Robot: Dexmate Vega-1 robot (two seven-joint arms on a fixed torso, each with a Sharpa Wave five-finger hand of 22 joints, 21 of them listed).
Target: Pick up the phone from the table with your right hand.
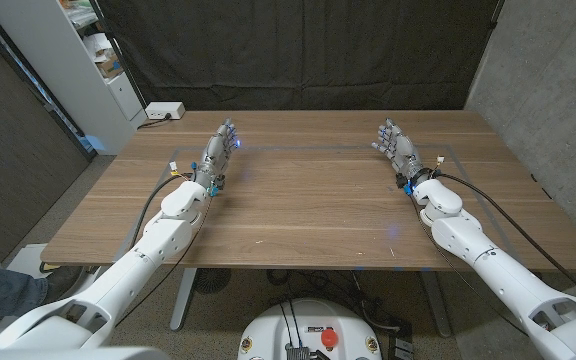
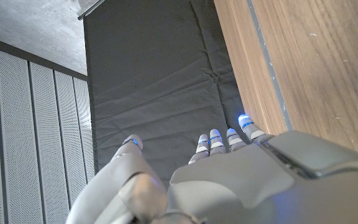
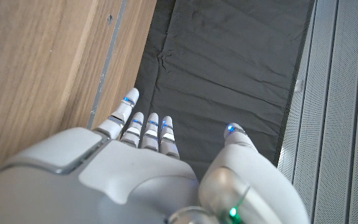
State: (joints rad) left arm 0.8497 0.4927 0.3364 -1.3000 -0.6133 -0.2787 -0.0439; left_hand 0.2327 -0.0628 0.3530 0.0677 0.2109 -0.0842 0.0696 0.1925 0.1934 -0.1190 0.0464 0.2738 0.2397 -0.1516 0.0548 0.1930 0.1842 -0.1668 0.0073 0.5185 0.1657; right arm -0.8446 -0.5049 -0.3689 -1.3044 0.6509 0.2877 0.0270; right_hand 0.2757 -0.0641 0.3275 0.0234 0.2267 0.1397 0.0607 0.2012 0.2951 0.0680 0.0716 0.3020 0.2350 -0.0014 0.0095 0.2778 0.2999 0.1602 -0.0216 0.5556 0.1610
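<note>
Wooden table (image 1: 308, 210): left robot hand (image 1: 220, 150), right robot hand (image 1: 398, 148) empty, fingers apart.

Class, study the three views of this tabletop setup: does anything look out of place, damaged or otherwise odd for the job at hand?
One oddity: the task names a phone, yet none lies on the wooden table. The left hand and right hand hover apart above it, fingers extended, holding nothing. Nothing looks spilled or damaged.

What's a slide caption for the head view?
Both hands, left and right, open above the wooden table; no phone visible.
</note>
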